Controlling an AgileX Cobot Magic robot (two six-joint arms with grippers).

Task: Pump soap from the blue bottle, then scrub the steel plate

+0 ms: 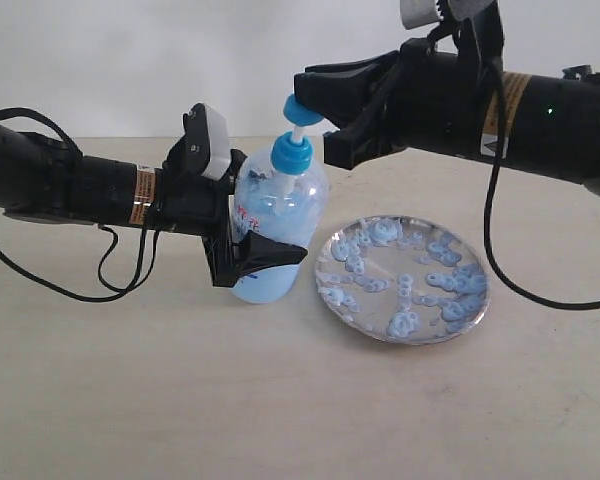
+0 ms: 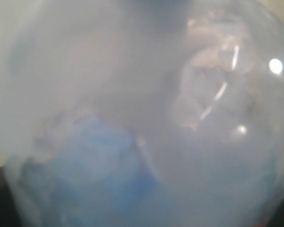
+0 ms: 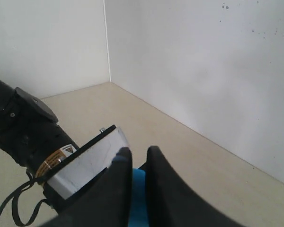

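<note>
Item one, the blue bottle, is being held tilted, its top leaning to the right, partly filled with pale soap. The left claw is reaching in from 9 o'clock and pinching the bottle's body, one black finger crossing the front and the other hidden behind. In the left wrist view the bottle is filling the whole frame as a blur, so no detail is readable there. Item two, the blue pump head, is sitting raised on its white stem at the bottle's 12 o'clock. The right claw is lying on top of it, fingers pressed nearly together (only a thin slit is showing in the right wrist view, with blue visible through it). Item three, the steel plate, is lying flat just beside the bottle at about 4 o'clock, dotted with blue-white blobs.
</note>
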